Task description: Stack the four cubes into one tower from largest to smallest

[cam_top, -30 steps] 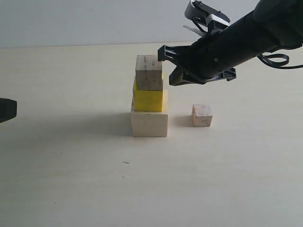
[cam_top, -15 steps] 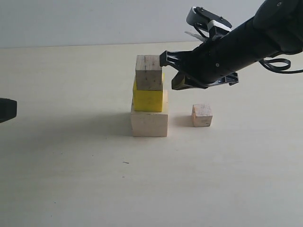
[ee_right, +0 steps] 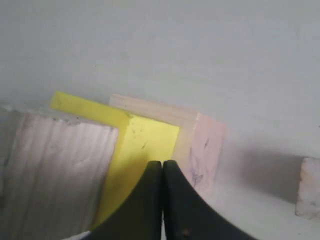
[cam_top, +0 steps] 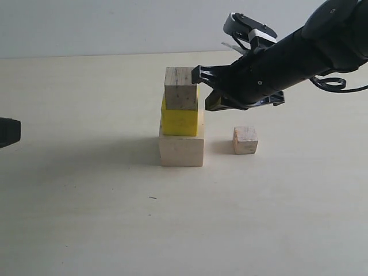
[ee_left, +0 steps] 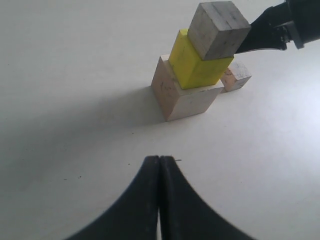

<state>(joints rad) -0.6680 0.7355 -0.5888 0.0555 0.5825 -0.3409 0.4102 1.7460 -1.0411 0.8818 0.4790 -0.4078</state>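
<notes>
The smallest cube is set beside the three-cube tower; the left claw and the right claw are pressed together.

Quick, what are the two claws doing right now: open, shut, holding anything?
Left gripper: shut, holding nothing.
Right gripper: shut, holding nothing.

- Cut by the exterior view's left edge: left gripper, only a black stub in frame.
- Cut by that view's right edge: right arm.
- Half hidden behind the large block in the left wrist view: small cube.
- Cropped and soft in the right wrist view: grey cube; small cube only a sliver at the edge.
- Partly covered there by the grey cube: yellow cube.
</notes>
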